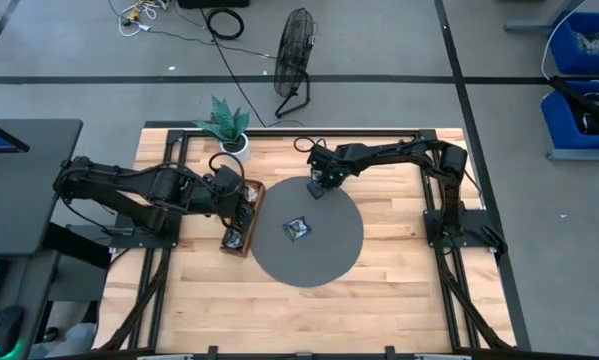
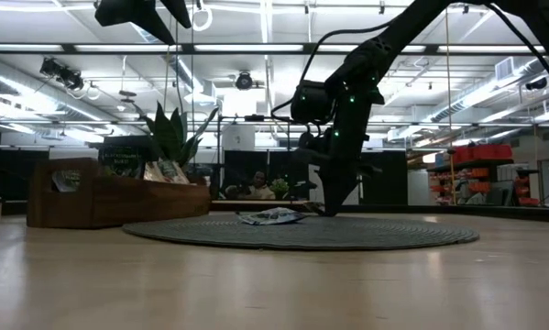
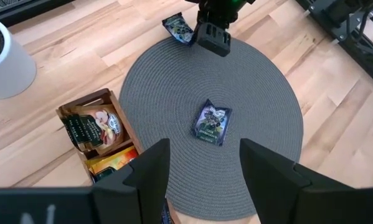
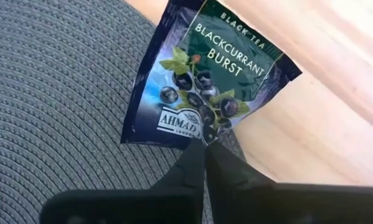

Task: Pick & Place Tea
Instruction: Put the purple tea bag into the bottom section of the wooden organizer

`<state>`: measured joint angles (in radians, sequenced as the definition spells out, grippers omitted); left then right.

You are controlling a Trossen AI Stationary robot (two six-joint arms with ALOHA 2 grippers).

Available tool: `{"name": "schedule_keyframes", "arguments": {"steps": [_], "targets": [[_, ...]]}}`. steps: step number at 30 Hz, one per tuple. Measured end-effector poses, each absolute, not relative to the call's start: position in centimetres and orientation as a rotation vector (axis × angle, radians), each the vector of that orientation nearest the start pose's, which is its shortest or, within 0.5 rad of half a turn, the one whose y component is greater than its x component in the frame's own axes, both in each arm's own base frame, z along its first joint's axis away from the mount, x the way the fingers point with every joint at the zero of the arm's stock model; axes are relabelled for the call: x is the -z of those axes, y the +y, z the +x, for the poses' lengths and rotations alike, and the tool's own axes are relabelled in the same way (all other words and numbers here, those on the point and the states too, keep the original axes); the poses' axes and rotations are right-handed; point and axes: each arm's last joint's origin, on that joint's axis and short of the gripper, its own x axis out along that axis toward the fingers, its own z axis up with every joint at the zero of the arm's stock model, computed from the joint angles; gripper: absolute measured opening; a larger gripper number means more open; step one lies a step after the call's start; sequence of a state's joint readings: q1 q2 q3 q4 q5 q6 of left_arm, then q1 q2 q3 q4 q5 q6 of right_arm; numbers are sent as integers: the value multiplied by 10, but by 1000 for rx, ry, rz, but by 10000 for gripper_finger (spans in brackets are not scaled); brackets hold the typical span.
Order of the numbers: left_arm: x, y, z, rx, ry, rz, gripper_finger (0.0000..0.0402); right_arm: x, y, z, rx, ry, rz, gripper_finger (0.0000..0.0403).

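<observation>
Now the right gripper (image 4: 205,146) reaches down at the mat's (image 4: 61,112) edge, pinching a blackcurrant sachet's (image 4: 205,81) corner

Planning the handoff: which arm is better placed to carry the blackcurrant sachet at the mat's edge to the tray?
The right: the right gripper is shut on the blackcurrant tea sachet at the mat's edge. The left gripper hovers open near the wooden tray.
</observation>
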<state>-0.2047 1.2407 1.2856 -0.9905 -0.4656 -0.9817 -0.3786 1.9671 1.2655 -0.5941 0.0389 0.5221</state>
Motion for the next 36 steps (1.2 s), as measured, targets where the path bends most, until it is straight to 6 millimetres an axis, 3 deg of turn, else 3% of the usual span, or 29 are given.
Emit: {"name": "schedule_keyframes", "arguments": {"steps": [8,16,22,28,36], "targets": [[-348,-34,229,-643,683,-600,199,-153,-137,345,664,1178,549,1],[-349,-33,231,-642,669,-611,199,-193,-121,343,575,1114,258,0],[-351,-25,235,-652,626,-705,199,-237,-90,342,460,1008,-41,0],[-355,-9,243,-620,582,-879,199,-275,-57,339,329,846,-215,0],[-368,9,255,-484,461,-1025,199,-295,-20,343,199,709,-373,0]]}}
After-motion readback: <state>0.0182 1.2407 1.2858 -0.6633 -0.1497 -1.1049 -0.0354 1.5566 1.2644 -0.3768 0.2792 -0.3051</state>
